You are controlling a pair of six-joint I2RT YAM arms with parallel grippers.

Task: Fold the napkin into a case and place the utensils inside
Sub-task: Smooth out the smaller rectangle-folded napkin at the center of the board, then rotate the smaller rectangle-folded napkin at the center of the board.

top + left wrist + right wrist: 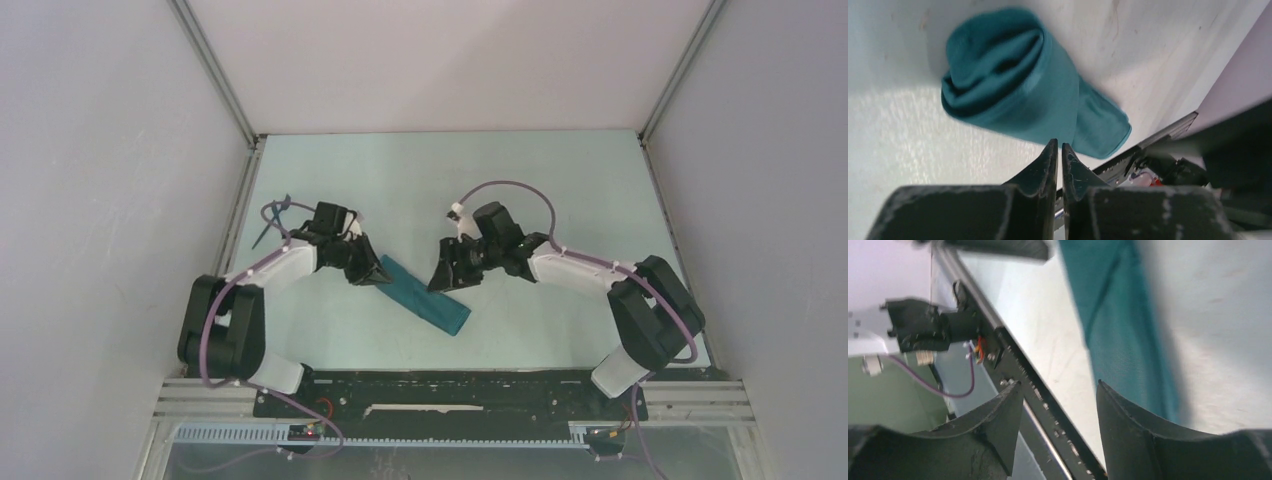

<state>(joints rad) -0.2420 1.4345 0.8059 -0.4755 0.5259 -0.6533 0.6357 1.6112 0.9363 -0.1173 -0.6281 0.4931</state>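
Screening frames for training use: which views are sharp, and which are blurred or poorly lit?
Top external: sharp, evenly lit, soft shadows under the arms; the napkin reads crisp. Left wrist: napkin slightly soft, the left tool in focus, right background blurred. Right wrist: worst, whole picture smeared, napkin edges streaked, the right tool dark but legible.

The case (425, 297) lies on the table (560, 190) near its middle, slantwise, with one end pointing far-left and the other near-right toward the base rail (450, 385) along the near edge. My left gripper (378, 278) sits at the far-left end of the case, tips just beside it; whether they touch, I cannot tell. My right gripper (447, 277) stands at the far side of the case's middle stretch, so the case lies between my two grippers.
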